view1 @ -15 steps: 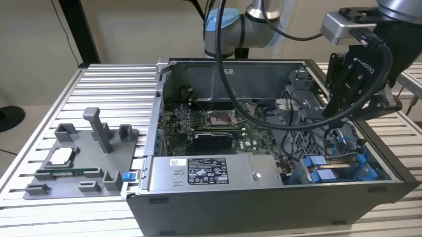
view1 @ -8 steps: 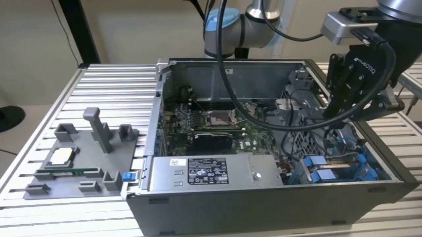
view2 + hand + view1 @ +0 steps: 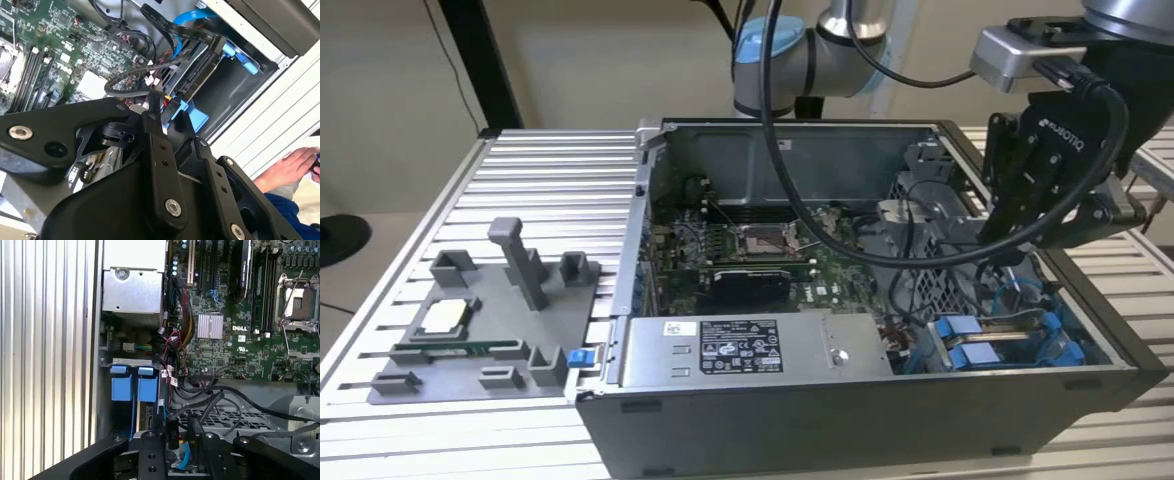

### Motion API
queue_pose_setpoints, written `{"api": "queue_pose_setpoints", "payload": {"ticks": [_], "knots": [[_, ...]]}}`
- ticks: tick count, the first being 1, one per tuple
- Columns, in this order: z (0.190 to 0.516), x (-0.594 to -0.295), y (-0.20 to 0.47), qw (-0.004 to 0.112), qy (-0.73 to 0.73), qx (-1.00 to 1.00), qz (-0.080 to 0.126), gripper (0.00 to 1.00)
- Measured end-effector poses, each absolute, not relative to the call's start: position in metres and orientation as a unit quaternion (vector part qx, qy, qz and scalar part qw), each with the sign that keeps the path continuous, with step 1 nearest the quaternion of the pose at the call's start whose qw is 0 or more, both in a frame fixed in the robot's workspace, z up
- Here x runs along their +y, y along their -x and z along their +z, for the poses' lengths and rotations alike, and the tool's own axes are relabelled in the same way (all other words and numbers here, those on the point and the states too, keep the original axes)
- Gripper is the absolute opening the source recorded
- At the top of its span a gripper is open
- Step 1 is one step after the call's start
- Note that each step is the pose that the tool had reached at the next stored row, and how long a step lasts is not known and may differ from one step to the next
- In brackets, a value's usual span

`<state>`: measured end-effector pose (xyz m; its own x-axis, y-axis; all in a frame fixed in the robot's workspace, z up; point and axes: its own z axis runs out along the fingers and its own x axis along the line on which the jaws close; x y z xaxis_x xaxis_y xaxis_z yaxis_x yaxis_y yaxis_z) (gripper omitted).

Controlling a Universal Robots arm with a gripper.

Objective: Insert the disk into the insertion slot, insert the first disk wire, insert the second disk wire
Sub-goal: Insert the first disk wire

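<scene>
A slatted metal table point(image 3: 520, 160) is seen bearing an open computer case point(image 3: 854, 420). The gripper point(image 3: 1017, 222) is held over the case's near corner on the exterior view's right, above the insertion slot point(image 3: 963, 345) with its blue rails. The disk point(image 3: 199, 81) is seated in that slot, edged by its blue frame. In the first wrist view the fingers point(image 3: 152, 452) are clamped on the black plug of a disk wire point(image 3: 171, 433), just beside the slot. A person's hand point(image 3: 295, 167) is seen beyond the table's edge
</scene>
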<state>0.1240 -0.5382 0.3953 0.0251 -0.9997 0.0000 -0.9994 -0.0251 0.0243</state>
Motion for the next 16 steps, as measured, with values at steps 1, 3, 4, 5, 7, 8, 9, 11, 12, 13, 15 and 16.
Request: {"api": "queue_pose_setpoints", "payload": {"ticks": [1, 3, 4, 5, 7, 8, 9, 11, 12, 13, 15, 16], "knots": [[0.3953, -0.538, -0.124, 0.007, -0.717, -0.697, -0.007, 1.0], [0.3953, -0.538, -0.1241, 0.005, -0.718, -0.696, -0.005, 1.0], [0.3953, -0.538, -0.1241, 0.005, -0.719, -0.695, -0.004, 1.0], [0.3952, -0.538, -0.1241, 0.004, -0.719, -0.695, -0.004, 1.0], [0.3953, -0.5379, -0.124, 0.004, -0.719, -0.695, -0.004, 1.0], [0.3952, -0.5379, -0.124, 0.004, -0.719, -0.695, -0.004, 1.0], [0.3953, -0.5379, -0.124, 0.004, -0.719, -0.695, -0.004, 1.0], [0.3953, -0.5379, -0.124, 0.004, -0.719, -0.695, -0.004, 0.0], [0.3953, -0.5379, -0.124, 0.004, -0.719, -0.695, -0.004, 0.0], [0.3953, -0.5381, -0.124, 0.004, -0.719, -0.695, -0.004, 0.0], [0.3953, -0.5402, -0.124, 0.005, -0.719, -0.695, -0.004, 0.0], [0.3952, -0.542, -0.124, 0.005, -0.719, -0.695, -0.003, 0.0]]}}
